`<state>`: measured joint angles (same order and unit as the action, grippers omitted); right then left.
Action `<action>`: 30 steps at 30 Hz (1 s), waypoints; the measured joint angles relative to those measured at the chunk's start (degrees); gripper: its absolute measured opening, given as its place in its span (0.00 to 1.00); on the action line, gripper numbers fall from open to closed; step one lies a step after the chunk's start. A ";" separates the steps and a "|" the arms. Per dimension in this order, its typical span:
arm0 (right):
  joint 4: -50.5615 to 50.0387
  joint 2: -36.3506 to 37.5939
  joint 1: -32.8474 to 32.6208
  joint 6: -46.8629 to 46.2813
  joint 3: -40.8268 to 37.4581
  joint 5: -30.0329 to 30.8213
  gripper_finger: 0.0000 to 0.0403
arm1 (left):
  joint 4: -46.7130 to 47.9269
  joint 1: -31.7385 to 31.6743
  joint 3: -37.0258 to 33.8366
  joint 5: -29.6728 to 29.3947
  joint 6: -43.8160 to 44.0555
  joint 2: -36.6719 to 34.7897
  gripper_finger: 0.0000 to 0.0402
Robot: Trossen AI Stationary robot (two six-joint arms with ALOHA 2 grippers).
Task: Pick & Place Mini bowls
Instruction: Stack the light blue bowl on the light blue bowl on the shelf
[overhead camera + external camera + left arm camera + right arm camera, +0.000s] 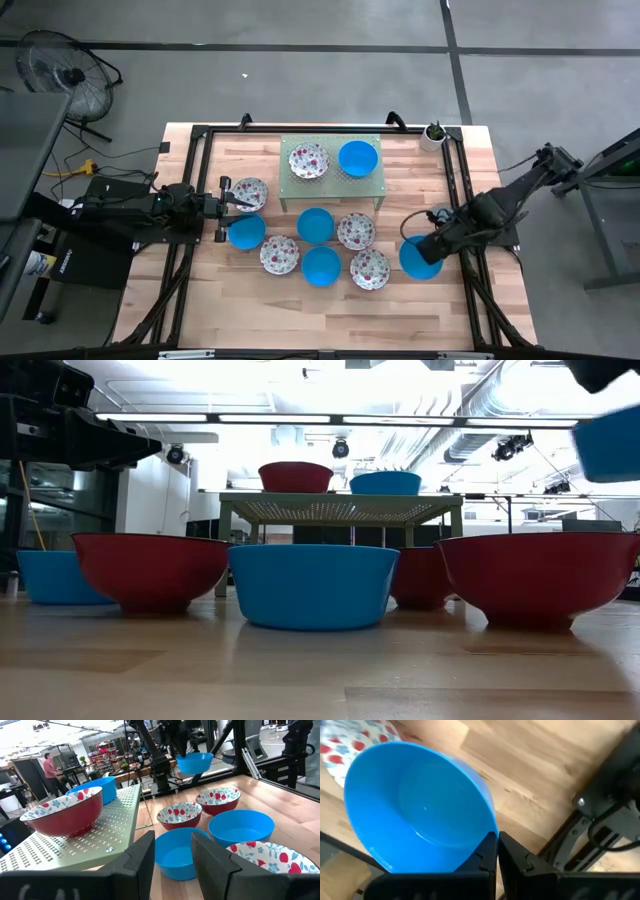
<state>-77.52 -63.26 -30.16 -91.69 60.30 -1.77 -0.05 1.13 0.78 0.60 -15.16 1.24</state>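
Table [210, 310]: a light wooden top with a dark frame along its edges, seen from straight above.

Stand [331, 185]: a pale green perforated stand at the far middle of the table. Two mini bowls sit on it side by side, a floral one [308, 160] to the left and a blue one [358, 158] to the right.

Bowls on the table: in front of the stand lies a loose cluster. A blue bowl [315, 225] sits just before the stand, with a floral bowl [355, 231] beside it on the right. Nearer the front edge are a floral bowl [279, 254], a blue bowl [321, 266] and another floral bowl [370, 269] in a rough row.

Left gripper [237, 203]: at the left side of the table, reaching toward the cluster. Its fingers [212, 857] stand parted with a gap between them and clasp nothing. A floral bowl [249, 193] and a blue bowl [246, 232] lie close to it, one on either side of its tips.

Right gripper [425, 245]: at the right side of the table, pinched closed on the rim of a blue bowl [415, 810]. From the table-level camera that bowl [608, 445] hangs above the wood, higher than the bowls standing on it.

Floral bowls, outside: seen from the side they are red, with the pattern only inside.

Potted plant [433, 134]: a small white pot at the far right corner of the table.

Background: a person [50, 767] in a red top stands far off in the room, seen from the left wrist camera. A floor fan [62, 75] stands left of the table.
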 joint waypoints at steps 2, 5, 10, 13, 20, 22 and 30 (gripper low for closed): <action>0.01 0.00 2.43 3.09 1.06 0.03 0.00 | 0.01 0.02 0.00 -0.01 0.00 0.01 0.31; 0.07 -0.42 6.21 7.67 2.62 0.95 0.00 | 0.01 0.02 0.00 -0.02 0.00 0.00 0.31; 0.27 -1.88 13.46 13.40 5.83 2.32 0.00 | 0.02 0.01 0.00 -0.01 0.01 0.01 0.31; 0.42 -3.27 17.30 15.83 8.24 2.35 0.00 | 0.00 0.00 0.00 0.00 0.00 0.00 0.31; 0.25 -7.31 25.34 20.24 14.66 2.32 0.00 | 0.01 0.00 0.00 -0.01 0.01 0.02 0.31; -0.14 -8.92 27.59 21.52 16.93 2.32 0.00 | 0.01 0.01 0.00 -0.01 0.01 0.01 0.31; -0.23 -15.66 36.59 26.58 26.83 3.60 0.00 | 0.02 0.01 0.00 0.00 0.01 0.01 0.31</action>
<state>-77.75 -78.92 6.43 -65.11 87.13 1.83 -0.03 1.14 0.78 0.60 -15.15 1.25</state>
